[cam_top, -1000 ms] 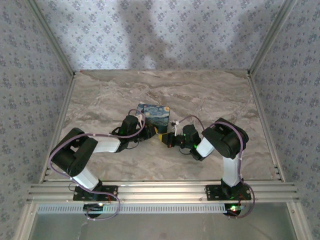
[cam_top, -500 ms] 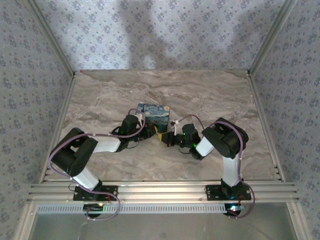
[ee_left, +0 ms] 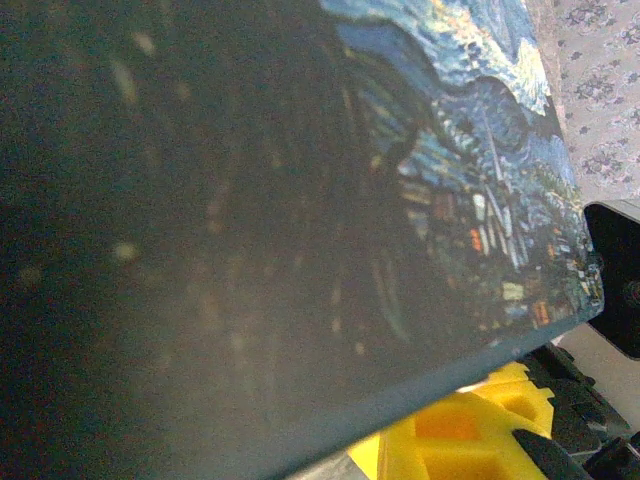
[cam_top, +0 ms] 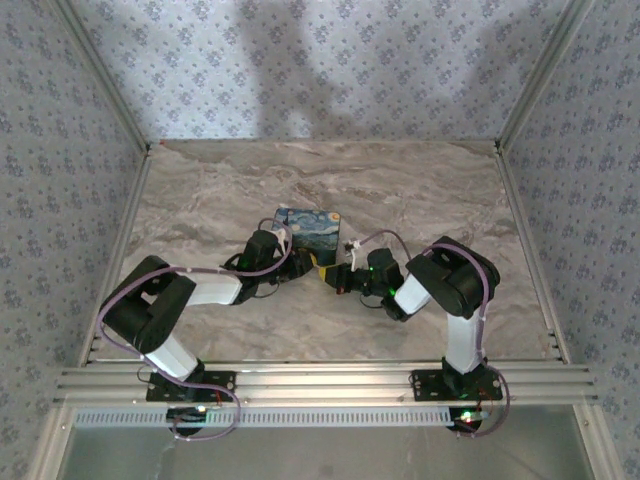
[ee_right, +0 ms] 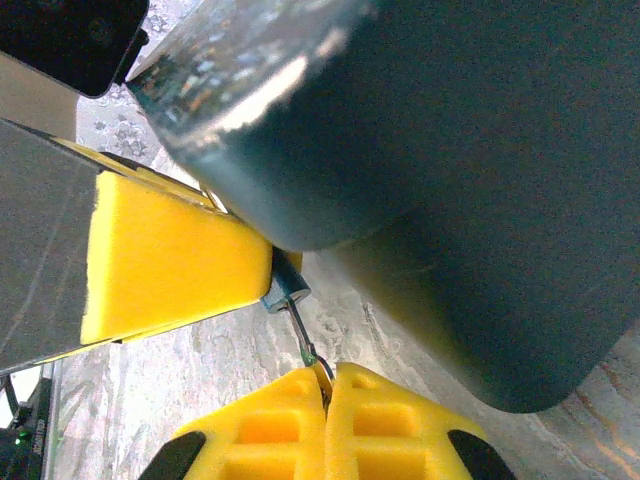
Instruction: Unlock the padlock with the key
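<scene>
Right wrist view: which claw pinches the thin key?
The right claw, its yellow pads pressed together at the bottom on the key; the left claw's pad stands apart, upper left.

The blue-and-yellow swirl-print box point(cam_top: 307, 230) sits near the middle of the grey marble-pattern table point(cam_top: 430, 190); the black left gripper point(cam_top: 299, 263) lies close against the box's near-left side; the black right gripper point(cam_top: 332, 277) lies just off the box's near-right corner; the tiny blue-grey padlock point(ee_right: 285, 284) sits under the box's near edge, between both grippers; the thin metal key point(ee_right: 303, 338) runs from the padlock, away from the box, into the right gripper's pinched yellow fingertips point(ee_right: 385, 410).
</scene>
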{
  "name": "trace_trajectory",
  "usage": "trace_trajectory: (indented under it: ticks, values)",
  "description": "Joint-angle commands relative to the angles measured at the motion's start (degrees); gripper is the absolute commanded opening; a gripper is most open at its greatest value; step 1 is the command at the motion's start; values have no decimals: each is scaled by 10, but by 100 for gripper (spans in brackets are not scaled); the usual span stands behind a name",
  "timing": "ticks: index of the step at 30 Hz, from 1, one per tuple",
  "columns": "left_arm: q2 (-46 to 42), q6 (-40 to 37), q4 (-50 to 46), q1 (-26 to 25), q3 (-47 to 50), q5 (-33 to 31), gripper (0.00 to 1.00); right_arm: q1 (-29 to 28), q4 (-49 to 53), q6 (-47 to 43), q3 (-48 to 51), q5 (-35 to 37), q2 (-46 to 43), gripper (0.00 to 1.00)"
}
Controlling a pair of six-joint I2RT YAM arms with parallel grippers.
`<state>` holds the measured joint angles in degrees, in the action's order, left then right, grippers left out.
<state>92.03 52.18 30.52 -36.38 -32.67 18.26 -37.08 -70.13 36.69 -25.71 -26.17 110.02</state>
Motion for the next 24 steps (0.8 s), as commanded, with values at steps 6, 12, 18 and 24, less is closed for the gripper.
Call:
trace_trajectory:
  ticks: [6,12,18,24]
  values:
    - [1,1,7,-4,-13,11,21,1,-28,-1,-7,-3,-6,1]
    - [1,9,8,-5,-18,17,21,-3,-42,-24,-8,-8,1,1]
    - [-6,11,-3,-7,-22,26,21,-7,-56,-38,-13,-14,6,1]
    - [-11,12,-9,-7,-21,29,21,-9,-75,-43,-18,-23,13,1]
